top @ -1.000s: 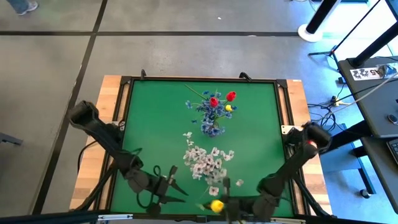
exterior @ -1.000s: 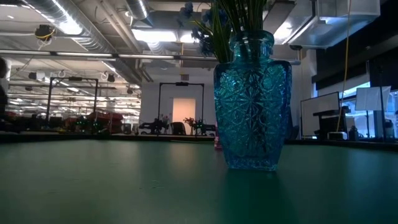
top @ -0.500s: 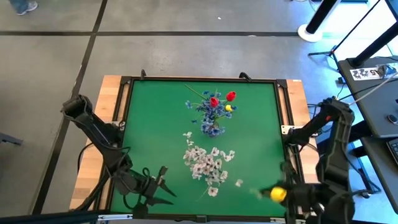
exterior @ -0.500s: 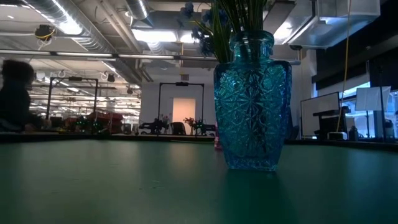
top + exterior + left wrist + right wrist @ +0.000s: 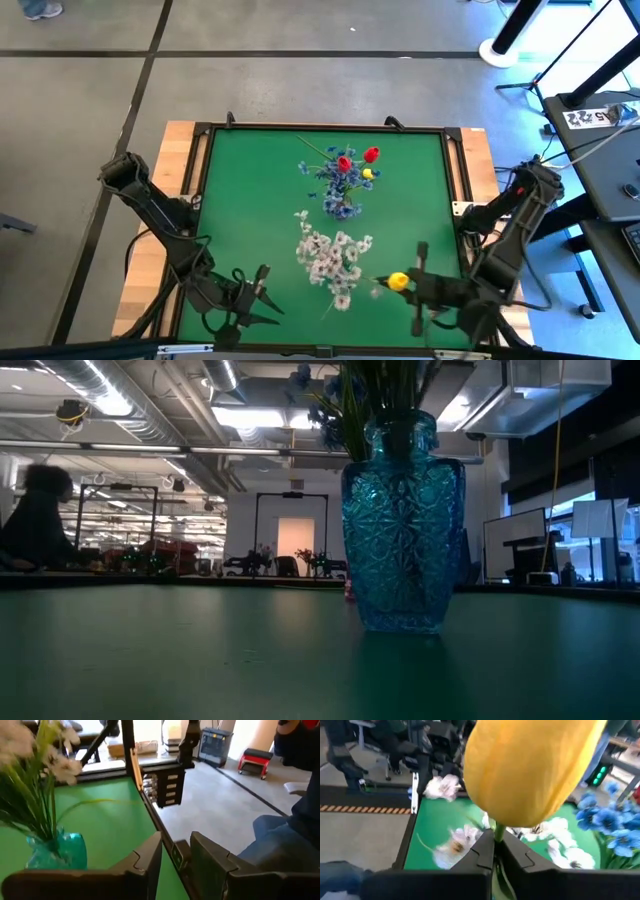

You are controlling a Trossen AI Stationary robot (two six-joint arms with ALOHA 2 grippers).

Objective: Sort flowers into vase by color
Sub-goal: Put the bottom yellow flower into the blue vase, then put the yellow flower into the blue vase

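Observation:
My right gripper (image 5: 408, 285) is shut on a yellow tulip (image 5: 398, 282) above the table's near right part; its bloom (image 5: 530, 765) fills the right wrist view. A blue glass vase (image 5: 405, 520) stands at the table's middle with red blooms (image 5: 343, 162), a yellow bloom (image 5: 367, 173) and blue sprays (image 5: 328, 180). White sprays (image 5: 330, 262) spread nearer the near edge; in the left wrist view their stems run down into a teal vase (image 5: 55, 852). My left gripper (image 5: 268, 293) waits open at the near left, touching nothing. My right gripper pinches the yellow tulip's green stem (image 5: 496, 834) just below the bloom, between its two fingers (image 5: 480, 852). The fingers point toward the table's left side. The flower is lifted clear of the table, with the bloom sticking out past the fingertips.
A raised black frame (image 5: 455, 215) borders the green table. A loose white blossom (image 5: 378, 292) and a thin green stem (image 5: 326, 310) show near the tulip. A person (image 5: 40, 520) sits in the room beyond the table. Bare green surface (image 5: 250, 190) lies left of the vases.
My right gripper, keeping hold of the yellow tulip, swung from the middle of the near edge out toward the right edge, then came back leftward and toward the far edge, closer to the white sprays. My left gripper drew back a little toward the left edge.

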